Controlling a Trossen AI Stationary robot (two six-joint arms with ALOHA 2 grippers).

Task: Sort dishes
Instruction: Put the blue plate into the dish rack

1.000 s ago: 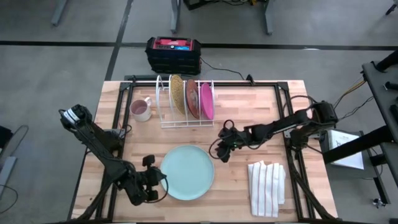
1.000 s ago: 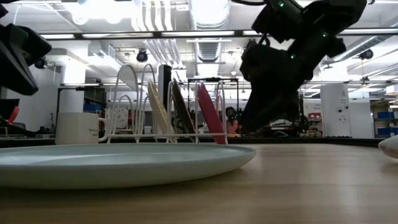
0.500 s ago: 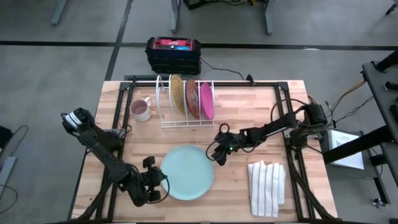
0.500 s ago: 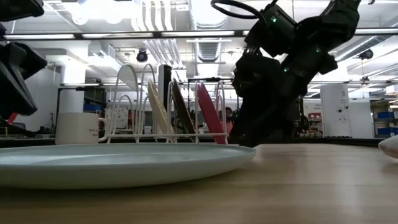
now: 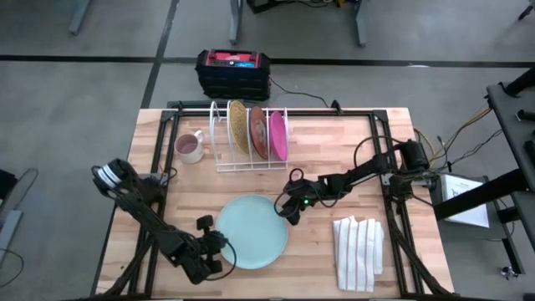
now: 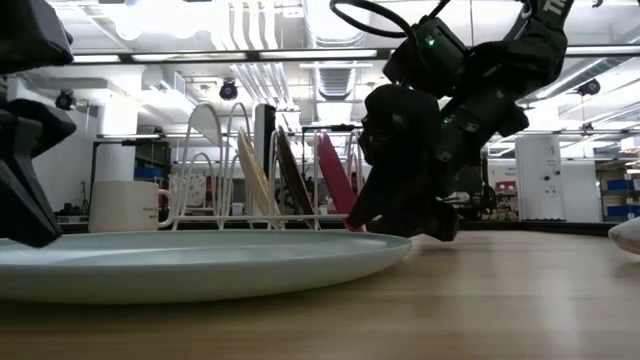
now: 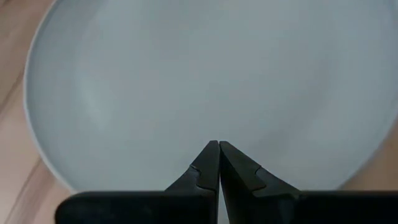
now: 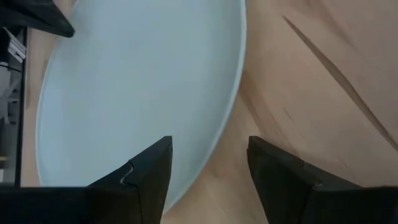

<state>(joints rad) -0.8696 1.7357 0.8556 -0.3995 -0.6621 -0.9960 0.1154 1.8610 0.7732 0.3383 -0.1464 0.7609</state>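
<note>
The pale teal-blue plate (image 5: 252, 232) is lying flat on the wooden table (image 5: 334, 150), near its front centre. The yellow speckled plate (image 5: 238, 125), the orange-brown plate (image 5: 258, 132) and the magenta-pink plate (image 5: 278, 135) are standing upright in the white wire rack (image 5: 248, 163) at the far side. The right gripper (image 5: 290, 211) is hovering over the teal plate's right rim, its fingers (image 8: 149, 180) standing apart and straddling the edge. The left gripper (image 5: 224, 244) is sitting at the plate's near-left rim, fingers pressed together and holding nothing. A white mug (image 5: 190, 147) is standing left of the rack; a striped cloth (image 5: 359, 251) is lying right of the plate.
</note>
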